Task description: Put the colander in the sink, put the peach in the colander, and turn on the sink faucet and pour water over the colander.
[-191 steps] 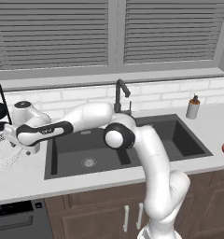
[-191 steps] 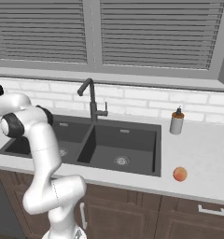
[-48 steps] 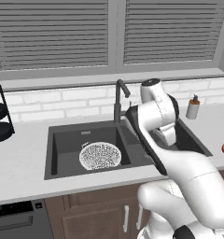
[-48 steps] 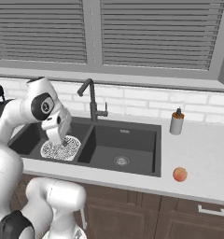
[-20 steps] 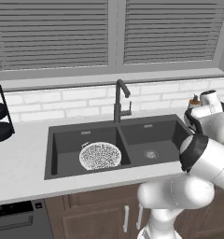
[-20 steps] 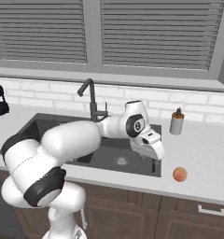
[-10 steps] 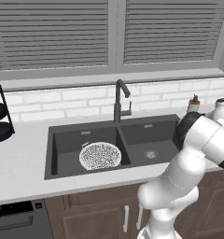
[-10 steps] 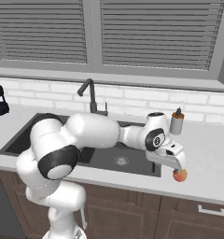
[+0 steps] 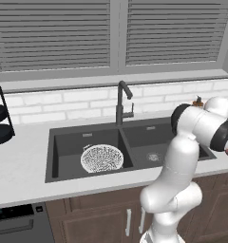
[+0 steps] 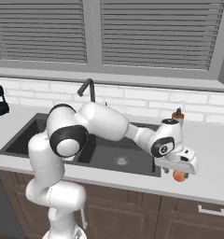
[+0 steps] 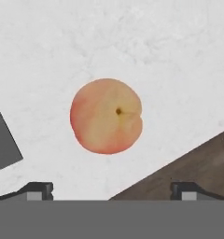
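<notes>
Colander (image 9: 102, 158) is seen set in the left basin of the sink (image 9: 63, 142), well apart from the pincer (image 10: 180, 169). Step in hand is judged to be the peach pickup. Pincer is held wide and empty, just short of the peach (image 11: 106, 122) on the bench (image 11: 132, 42), near its front edge. A descent with a shift over the peach, then closing, is called for next.
</notes>
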Robot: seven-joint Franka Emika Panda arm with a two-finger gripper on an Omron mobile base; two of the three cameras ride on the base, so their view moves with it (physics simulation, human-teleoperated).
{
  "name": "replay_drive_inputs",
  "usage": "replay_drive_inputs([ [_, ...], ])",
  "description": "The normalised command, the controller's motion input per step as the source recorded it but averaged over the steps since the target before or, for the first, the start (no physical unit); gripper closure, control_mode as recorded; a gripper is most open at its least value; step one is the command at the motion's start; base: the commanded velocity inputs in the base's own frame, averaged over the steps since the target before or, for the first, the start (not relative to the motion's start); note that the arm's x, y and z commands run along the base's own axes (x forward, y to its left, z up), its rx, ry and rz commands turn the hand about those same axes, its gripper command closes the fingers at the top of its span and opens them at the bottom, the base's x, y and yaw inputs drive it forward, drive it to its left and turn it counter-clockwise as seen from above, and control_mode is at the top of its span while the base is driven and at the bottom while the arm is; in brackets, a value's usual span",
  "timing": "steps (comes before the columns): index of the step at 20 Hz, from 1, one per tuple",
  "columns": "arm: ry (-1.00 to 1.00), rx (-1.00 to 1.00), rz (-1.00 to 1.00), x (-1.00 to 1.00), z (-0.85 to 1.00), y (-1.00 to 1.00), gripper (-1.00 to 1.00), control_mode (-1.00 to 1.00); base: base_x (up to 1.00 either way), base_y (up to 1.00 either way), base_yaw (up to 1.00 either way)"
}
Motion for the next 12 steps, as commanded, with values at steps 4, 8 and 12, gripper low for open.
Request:
replay_drive_inputs([
  [4, 0.00, 0.09, 0.15, 0.11, -0.21, -0.08, -1.00, -1.00, 0.00, 0.00, 0.00],
  [8, 0.00, 0.09, 0.14, 0.12, -0.23, -0.01, -1.00, -1.00, 0.00, 0.00, 0.00],
  [12, 0.00, 0.09, 0.12, 0.25, -0.18, 0.00, -1.00, -1.00, 0.00, 0.00, 0.00],
])
